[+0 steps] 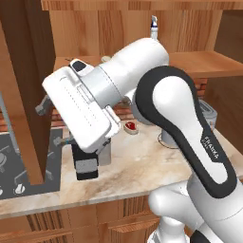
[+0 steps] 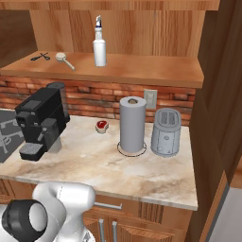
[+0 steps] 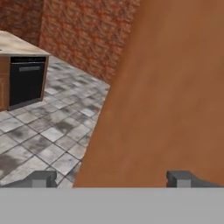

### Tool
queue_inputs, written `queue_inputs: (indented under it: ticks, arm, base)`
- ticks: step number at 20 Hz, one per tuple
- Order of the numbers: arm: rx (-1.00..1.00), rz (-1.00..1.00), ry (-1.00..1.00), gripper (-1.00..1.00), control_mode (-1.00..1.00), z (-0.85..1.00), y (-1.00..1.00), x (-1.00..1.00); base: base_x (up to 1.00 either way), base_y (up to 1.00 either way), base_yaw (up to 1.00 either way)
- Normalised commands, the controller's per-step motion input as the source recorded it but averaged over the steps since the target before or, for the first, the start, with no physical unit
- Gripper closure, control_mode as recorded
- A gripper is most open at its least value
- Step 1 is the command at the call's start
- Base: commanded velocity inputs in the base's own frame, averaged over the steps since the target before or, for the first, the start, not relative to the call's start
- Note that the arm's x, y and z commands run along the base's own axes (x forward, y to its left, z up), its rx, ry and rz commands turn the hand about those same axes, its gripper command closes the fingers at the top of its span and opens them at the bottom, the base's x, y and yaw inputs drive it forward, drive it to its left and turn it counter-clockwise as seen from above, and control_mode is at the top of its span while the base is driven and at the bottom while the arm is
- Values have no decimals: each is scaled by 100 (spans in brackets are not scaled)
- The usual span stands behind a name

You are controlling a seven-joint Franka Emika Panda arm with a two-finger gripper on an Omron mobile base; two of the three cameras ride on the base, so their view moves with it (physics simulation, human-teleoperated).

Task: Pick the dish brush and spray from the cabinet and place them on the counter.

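On the wooden shelf of the open cabinet [image 2: 142, 71] stands the white spray [image 2: 99, 47], upright, and its blue-and-white nozzle [image 1: 154, 28] shows above my arm. Left of it the dish brush [image 2: 64, 59] lies flat on the shelf. Below them runs the marbled counter [image 2: 94, 165]. My gripper [image 1: 51, 122] is well left of the shelf and lower, pointing at the open left cabinet door [image 1: 28, 95]. In the hand view the gripper [image 3: 111, 179] is open with nothing between its fingertips, and the brown door panel [image 3: 166, 96] sits close ahead.
Black scissors [image 2: 41, 56] lie on the shelf left of the brush. A black coffee machine [image 2: 40, 123], a small red item [image 2: 101, 125], a grey paper towel roll [image 2: 132, 124] and a toaster [image 2: 165, 132] stand on the counter. The right door [image 2: 222, 94] hangs open.
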Motion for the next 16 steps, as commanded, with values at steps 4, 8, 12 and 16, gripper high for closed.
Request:
queue_inputs:
  ticks: [4,8,12,16]
  arm:
    - [-3,-5,-4,-100,-100,-5,57,0]
    - [-1,-6,-4,-100,-100,-2,50,0]
    - [-1,-6,-2,-100,-100,-4,47,2]
    - [0,-8,-4,-100,-100,-11,50,8]
  base:
    - [0,0,0]
    - [0,0,0]
    - [0,0,0]
    - [0,0,0]
